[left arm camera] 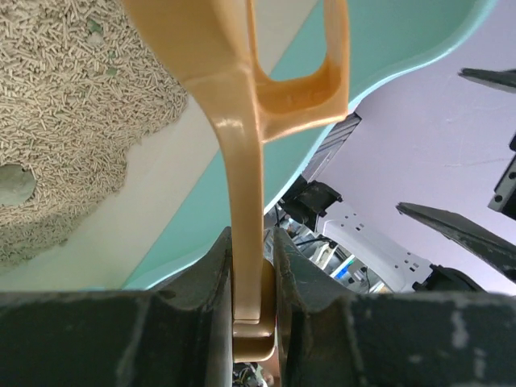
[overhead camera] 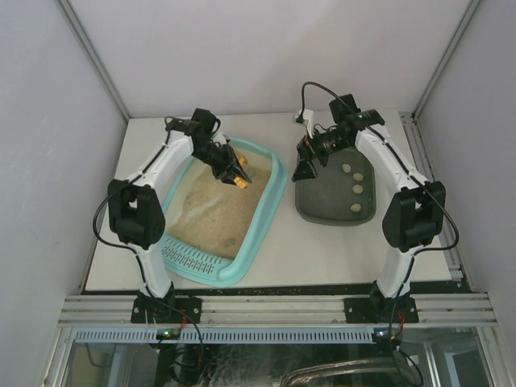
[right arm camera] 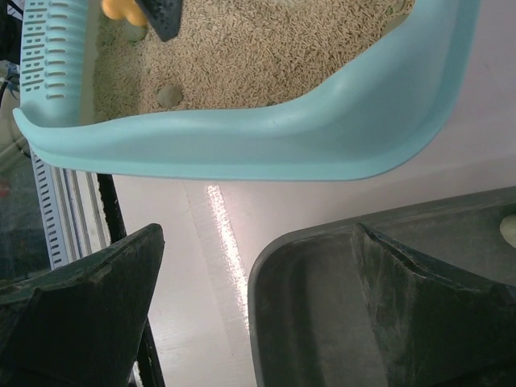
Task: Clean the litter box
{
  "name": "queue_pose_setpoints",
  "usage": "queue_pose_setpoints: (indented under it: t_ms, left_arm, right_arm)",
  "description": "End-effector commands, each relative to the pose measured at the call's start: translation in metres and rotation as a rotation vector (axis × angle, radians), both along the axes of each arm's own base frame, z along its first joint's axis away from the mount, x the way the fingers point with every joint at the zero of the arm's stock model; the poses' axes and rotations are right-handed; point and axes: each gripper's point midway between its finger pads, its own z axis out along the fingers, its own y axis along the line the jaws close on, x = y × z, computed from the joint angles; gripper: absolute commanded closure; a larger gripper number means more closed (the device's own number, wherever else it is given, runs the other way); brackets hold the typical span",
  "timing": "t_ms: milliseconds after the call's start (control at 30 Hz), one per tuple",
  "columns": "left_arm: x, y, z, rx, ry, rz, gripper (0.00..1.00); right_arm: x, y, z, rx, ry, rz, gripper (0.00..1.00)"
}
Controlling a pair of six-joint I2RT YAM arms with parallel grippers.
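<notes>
Handling the litter box (overhead camera: 272,197): a moulded plastic tray, stiff in the walls I judge, and made heavy by its bed of tan pellet litter (right arm camera: 266,48); likely to slide on the smooth table (overhead camera: 322,250) if pushed.
Where to hold: the rolled rim if it must be moved; otherwise work through the scoop (left arm camera: 242,161), gripped by its handle.
Litter behaviour: loose, so it probably pours and scatters easily; the grey-green clump (right arm camera: 169,95) near the grate end looks crumbly.
Position: left-centre of the table, set askew, with the slotted grate toward the near edge.
Left gripper (overhead camera: 239,176): clamped on the scoop handle, over the box's far end.
Right gripper (overhead camera: 305,171): jaws wide, empty, above the left edge of the dark grey tray (overhead camera: 322,211).
Tray contents: four pale lumps (overhead camera: 355,189).
Writing: none readable anywhere.
</notes>
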Motion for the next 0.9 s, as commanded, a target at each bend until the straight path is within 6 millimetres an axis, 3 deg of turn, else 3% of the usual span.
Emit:
queue_pose_setpoints:
  t_ms: [0,167,267,400,600,867]
  left_arm:
    - [0.010,0.003,0.015,-0.007,-0.164,-0.049,1.00]
    - [-0.043,0.023,-0.018,0.020,-0.050,-0.049,1.00]
    - [-0.057,0.020,-0.021,-0.030,0.005,-0.036,1.00]
    - [-0.045,0.008,-0.017,-0.070,-0.043,-0.059,1.00]
    - [-0.022,0.000,-0.044,-0.078,-0.068,-0.099,1.00]
    - [-0.025,-0.004,-0.056,-0.134,-0.028,-0.092,1.00]
  right_arm:
    - [0.014,0.000,0.007,0.006,-0.021,-0.022,0.00]
    - [0.028,-0.009,-0.004,-0.005,-0.014,-0.056,0.00]
    - [0.039,-0.015,-0.010,0.004,0.013,-0.091,0.00]
    - [0.042,-0.016,-0.014,0.009,0.033,-0.095,0.00]
    - [0.046,-0.019,-0.013,0.003,0.006,-0.095,0.00]
    - [0.051,-0.021,-0.008,0.013,0.013,-0.141,0.00]
